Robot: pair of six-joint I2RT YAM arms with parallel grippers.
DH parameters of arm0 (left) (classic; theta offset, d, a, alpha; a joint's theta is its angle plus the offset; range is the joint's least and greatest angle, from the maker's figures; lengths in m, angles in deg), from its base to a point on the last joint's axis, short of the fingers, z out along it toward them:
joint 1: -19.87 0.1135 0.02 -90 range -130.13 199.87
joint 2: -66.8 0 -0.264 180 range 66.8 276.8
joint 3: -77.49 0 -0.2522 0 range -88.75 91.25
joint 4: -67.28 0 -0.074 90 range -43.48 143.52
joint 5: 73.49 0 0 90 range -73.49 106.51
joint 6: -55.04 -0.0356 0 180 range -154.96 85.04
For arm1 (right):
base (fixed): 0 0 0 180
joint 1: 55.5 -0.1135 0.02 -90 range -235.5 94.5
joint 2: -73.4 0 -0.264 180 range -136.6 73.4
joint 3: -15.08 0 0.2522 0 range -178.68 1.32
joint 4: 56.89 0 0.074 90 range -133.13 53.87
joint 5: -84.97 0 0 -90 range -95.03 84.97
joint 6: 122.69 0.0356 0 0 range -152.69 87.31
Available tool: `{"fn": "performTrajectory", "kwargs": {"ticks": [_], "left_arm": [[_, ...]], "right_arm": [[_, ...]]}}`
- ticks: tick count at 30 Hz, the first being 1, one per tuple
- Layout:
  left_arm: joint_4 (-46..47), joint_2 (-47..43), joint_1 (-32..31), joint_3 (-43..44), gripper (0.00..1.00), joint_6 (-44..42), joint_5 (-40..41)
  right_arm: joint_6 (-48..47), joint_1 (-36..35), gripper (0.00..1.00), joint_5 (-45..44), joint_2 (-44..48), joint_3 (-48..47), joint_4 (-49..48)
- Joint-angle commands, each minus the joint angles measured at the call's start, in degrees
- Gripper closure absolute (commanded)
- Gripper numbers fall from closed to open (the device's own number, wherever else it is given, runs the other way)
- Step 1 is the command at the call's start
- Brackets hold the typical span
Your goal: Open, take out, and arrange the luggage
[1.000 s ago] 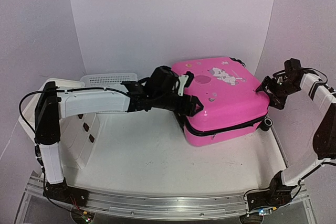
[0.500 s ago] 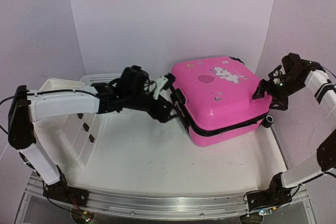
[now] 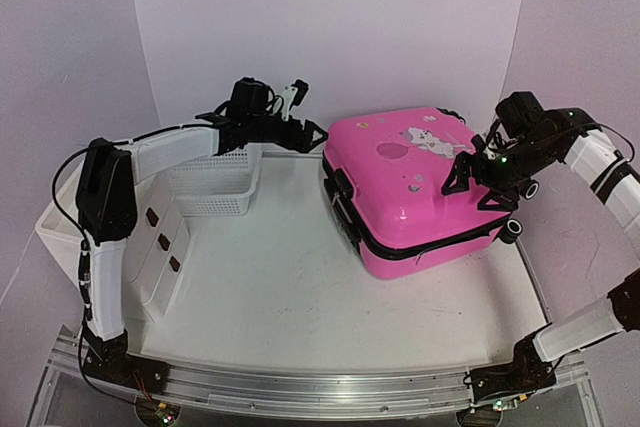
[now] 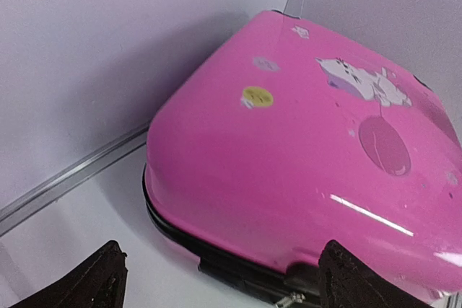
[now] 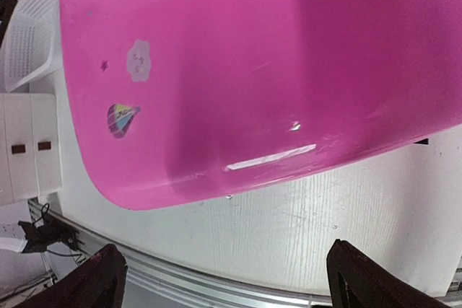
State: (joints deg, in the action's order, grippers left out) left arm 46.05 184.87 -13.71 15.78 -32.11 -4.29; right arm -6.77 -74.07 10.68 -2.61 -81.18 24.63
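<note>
Luggage (image 3: 415, 187), a large glossy pink hard-shell suitcase, lies flat and shut near the far right corner of the table (image 3: 280, 292); the left gripper (image 3: 303, 115) hovers beside its far left corner, jaws wide, holding nothing; the right gripper (image 3: 472, 185) hangs over its right side, fully spread, empty. Risk: fingertips skid on the glossy shell and shove it toward the right edge. Suitcase contents are hidden; the white mesh basket (image 3: 215, 187) interior can be seen in part and looks empty; the white plastic drawer unit (image 3: 150, 257) is shut.
</note>
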Motion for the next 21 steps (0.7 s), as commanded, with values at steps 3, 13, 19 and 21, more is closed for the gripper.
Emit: {"fn": "performTrajectory", "kwargs": {"ticks": [3, 13, 19, 21], "left_arm": [[2.1, 12.6, 1.6, 22.8, 0.08, 6.1, -4.5], [5.9, 30.3, 0.9, 45.6, 0.06, 10.0, -7.0], [9.2, 34.1, 0.5, 45.7, 0.04, 9.2, -7.8], [9.6, 35.5, 0.3, 46.1, 0.05, 9.6, -9.7]], "right_arm": [[9.0, 9.8, 0.02, -0.6, 1.0, 1.6, -6.3], [9.1, 24.0, 0.02, 1.1, -6.6, -5.7, -8.7], [5.3, 27.5, 0.02, 0.8, -16.1, -15.4, -8.9], [2.9, 28.0, 0.02, 0.3, -18.4, -18.7, -8.9]]}}
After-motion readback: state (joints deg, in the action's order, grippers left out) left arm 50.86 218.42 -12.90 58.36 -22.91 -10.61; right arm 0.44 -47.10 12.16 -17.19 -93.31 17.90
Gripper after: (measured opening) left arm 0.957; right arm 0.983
